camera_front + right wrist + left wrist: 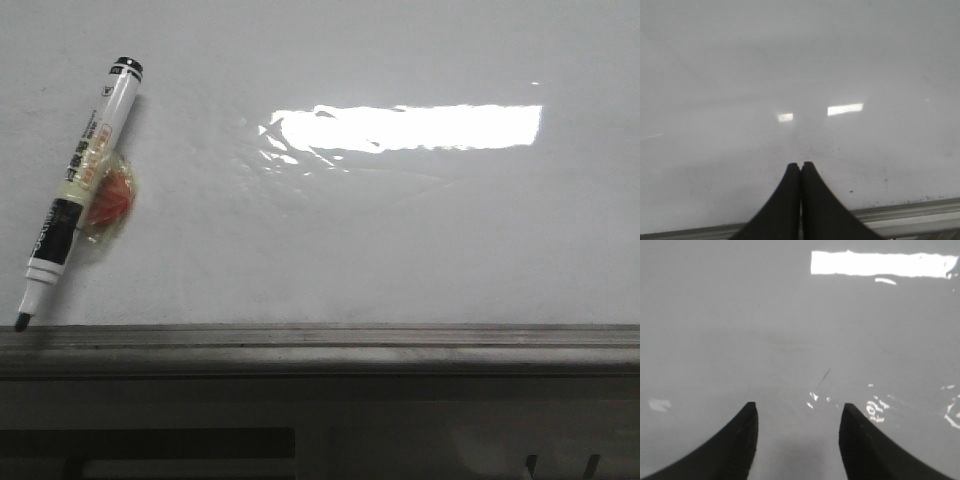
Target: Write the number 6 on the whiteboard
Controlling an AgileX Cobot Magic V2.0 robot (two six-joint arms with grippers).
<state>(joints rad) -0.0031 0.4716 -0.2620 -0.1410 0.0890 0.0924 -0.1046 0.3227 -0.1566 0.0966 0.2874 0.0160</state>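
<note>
The whiteboard (400, 230) fills the front view, glossy white with a bright glare. No number 6 shows on it. A black-and-white marker (85, 180) lies on it at the left, uncapped, its black tip down by the rail. Neither gripper appears in the front view. My left gripper (799, 405) hangs open over bare whiteboard (740, 330), nothing between its fingers; a short thin dark mark (825, 376) lies just beyond it. My right gripper (801, 164) is shut and empty above the whiteboard (790, 65), close to its edge.
A grey metal rail (320, 345) runs along the board's near edge, also seen in the right wrist view as a rail (910, 215). A small orange thing in clear wrapping (108, 205) lies against the marker's right side.
</note>
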